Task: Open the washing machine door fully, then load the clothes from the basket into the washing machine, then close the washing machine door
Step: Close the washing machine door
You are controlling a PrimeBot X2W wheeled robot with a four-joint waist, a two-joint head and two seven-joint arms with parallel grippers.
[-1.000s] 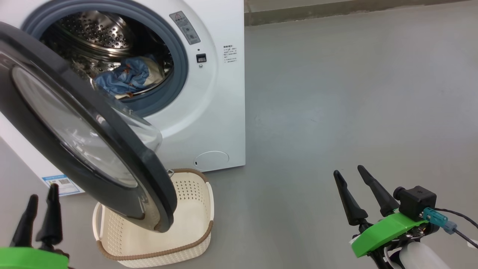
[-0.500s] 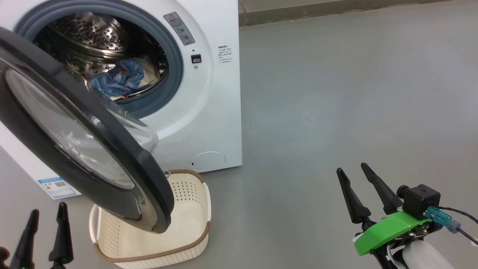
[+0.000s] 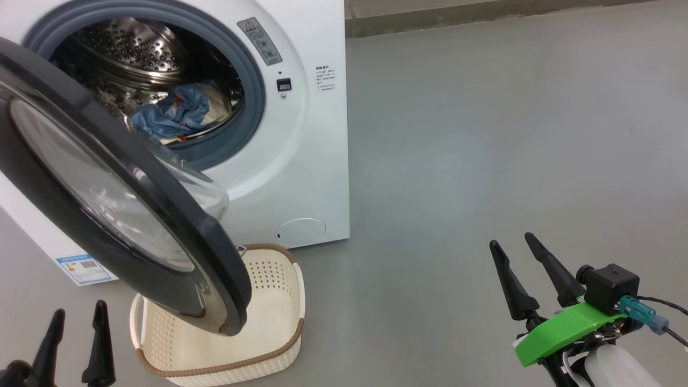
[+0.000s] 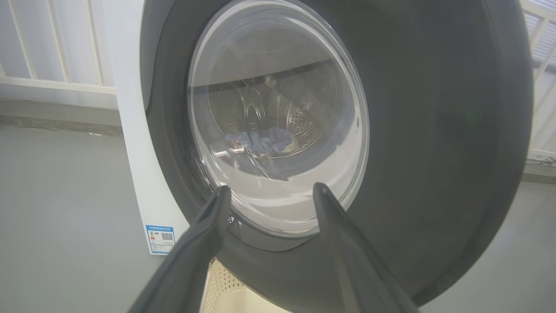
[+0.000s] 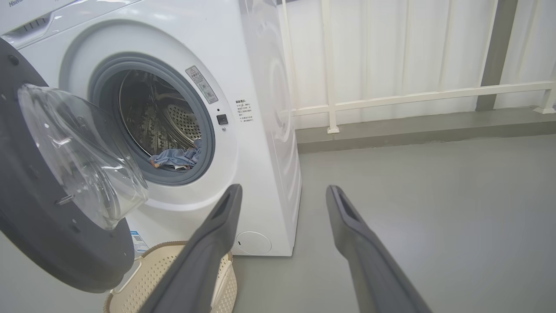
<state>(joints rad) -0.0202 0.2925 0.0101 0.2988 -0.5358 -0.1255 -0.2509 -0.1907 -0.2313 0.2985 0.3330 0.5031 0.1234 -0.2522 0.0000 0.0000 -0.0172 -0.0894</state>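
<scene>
The white washing machine [image 3: 301, 140] [image 5: 265, 108] stands at the upper left with its black round door [image 3: 107, 188] [image 4: 434, 130] [image 5: 39, 217] swung partly open, hanging over the basket. Blue and cream clothes [image 3: 174, 115] [image 5: 176, 157] lie inside the steel drum. The cream basket [image 3: 269, 322] [image 5: 173, 269] sits on the floor below the door, with no clothes seen in its visible part. My left gripper [image 3: 78, 314] [image 4: 269, 191] is open, low at the left, outside the door and pointing at its glass. My right gripper [image 3: 514, 242] [image 5: 282, 191] is open over bare floor, far right.
Grey floor [image 3: 484, 134] spreads wide to the right of the machine. A white railing [image 5: 412, 95] and a low kerb run behind. A blue label sticker [image 3: 86, 267] is on the machine's left side.
My left gripper has dropped lower in the head view and shifted slightly right. The right gripper has barely moved. The camera shifted a little; the door and basket stay as they were.
</scene>
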